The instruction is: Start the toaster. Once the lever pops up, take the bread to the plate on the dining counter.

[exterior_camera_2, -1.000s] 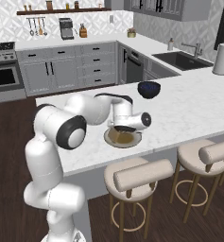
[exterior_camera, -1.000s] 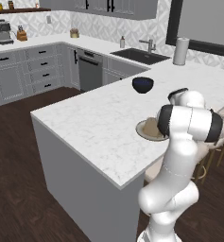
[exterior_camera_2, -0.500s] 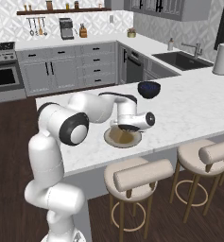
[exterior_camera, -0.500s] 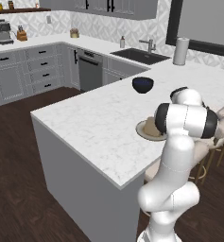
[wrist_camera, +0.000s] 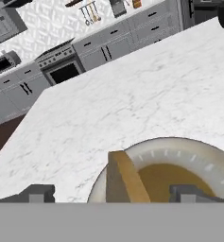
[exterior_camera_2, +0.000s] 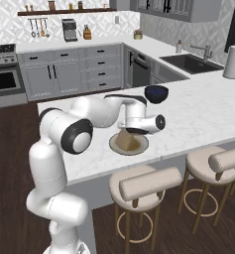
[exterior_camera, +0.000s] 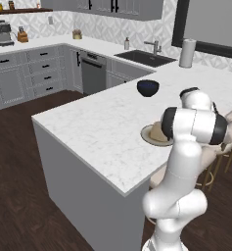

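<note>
Golden-tan bread (wrist_camera: 124, 179) stands tilted between my spread jaws (wrist_camera: 113, 193), its lower edge in the plate (wrist_camera: 189, 153) on the marble table (wrist_camera: 132, 94). I judge it leans there because I let go just above the plate.

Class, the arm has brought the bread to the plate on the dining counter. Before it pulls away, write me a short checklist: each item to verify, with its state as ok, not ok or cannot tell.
1. Bread is over the plate, not the bare counter: ok.
2. Bread lies flat: not ok; in the hand view it stands tilted on edge.
3. Claw is open, with fingers apart on either side of the slice: ok.
4. Fingers are clear of the bread: cannot tell.
5. Plate sits fully on the dining counter, inside its edge: ok.
6. Dark blue bowl stands apart from the plate, out of the way: ok.
</note>
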